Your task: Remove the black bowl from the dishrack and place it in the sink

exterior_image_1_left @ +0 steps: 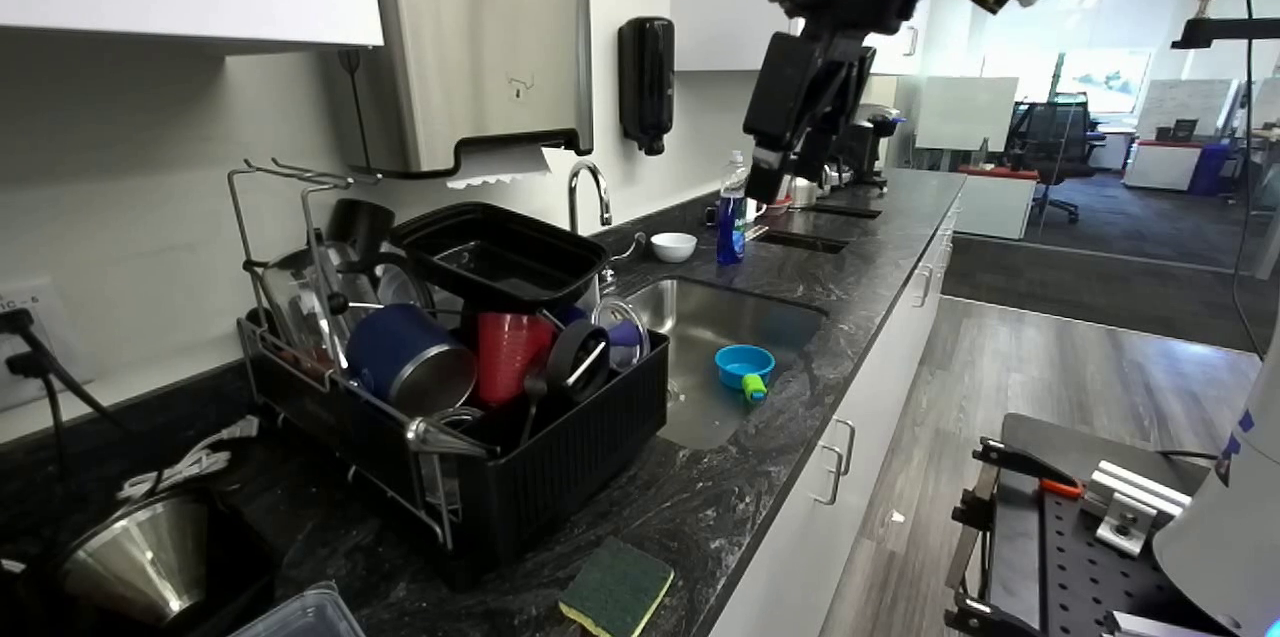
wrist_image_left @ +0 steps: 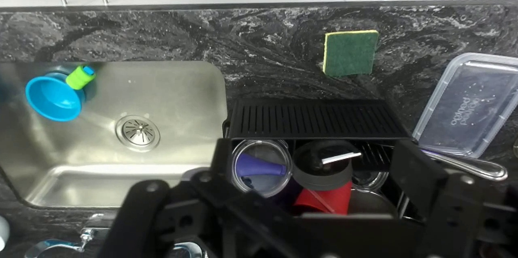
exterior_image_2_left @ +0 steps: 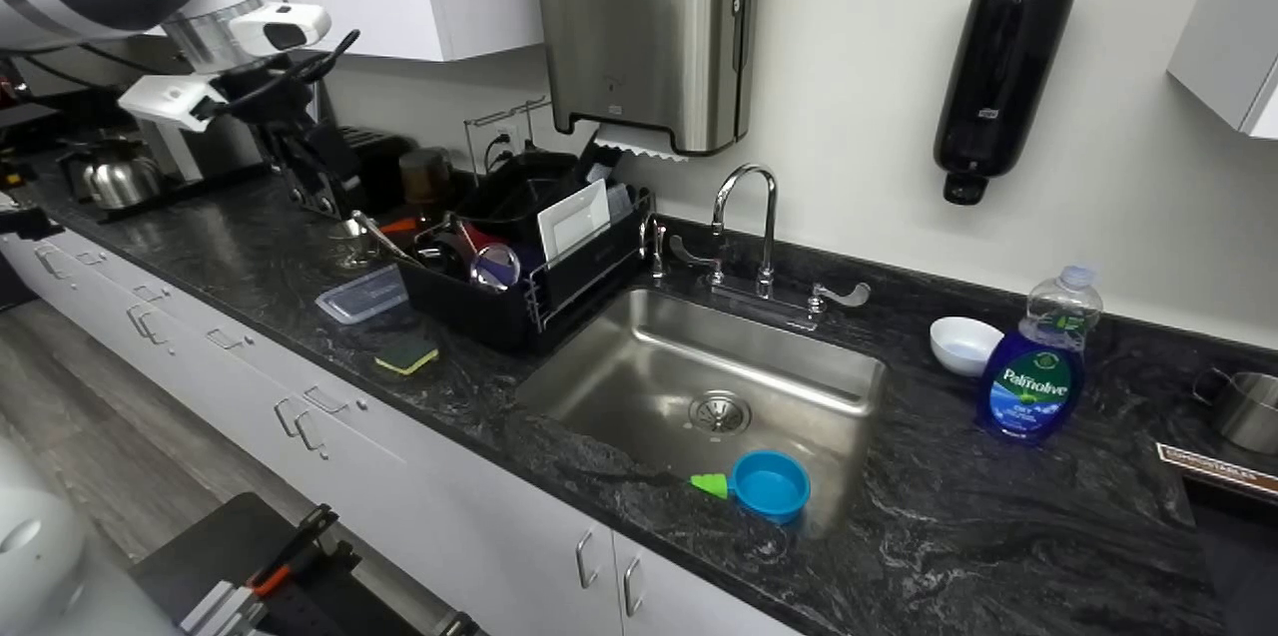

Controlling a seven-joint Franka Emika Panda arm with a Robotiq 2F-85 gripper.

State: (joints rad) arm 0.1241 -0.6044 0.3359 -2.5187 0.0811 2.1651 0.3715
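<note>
Bowl (exterior_image_1_left: 500,259): black, atop the loaded rack (exterior_image_1_left: 590,452)
Hand (wrist_image_left: 317,165): I hold it wide, raised, well apart from the bowl
Sink (exterior_image_2_left: 639,391): 1 blue pan (exterior_image_2_left: 769,484) inside

Black bowl (exterior_image_1_left: 500,255) is sitting atop the loaded dishrack (exterior_image_1_left: 590,457) at its 1 o'clock; red cup (exterior_image_1_left: 508,357) is sitting at bowl's 6 o'clock, dark blue mug (exterior_image_1_left: 405,352) is lying tilted at 7. Gripper (exterior_image_1_left: 787,170) is hanging mid-air at dishrack's 2 o'clock. Sink (exterior_image_1_left: 700,397) is lying at dishrack's 3, blue cup (exterior_image_1_left: 744,364) resting inside. Soap bottle (exterior_image_1_left: 732,217) is standing at sink's 12, white bowl (exterior_image_1_left: 673,248) sitting at 11. Sponge (exterior_image_1_left: 618,582) is lying at dishrack's 5.
</note>
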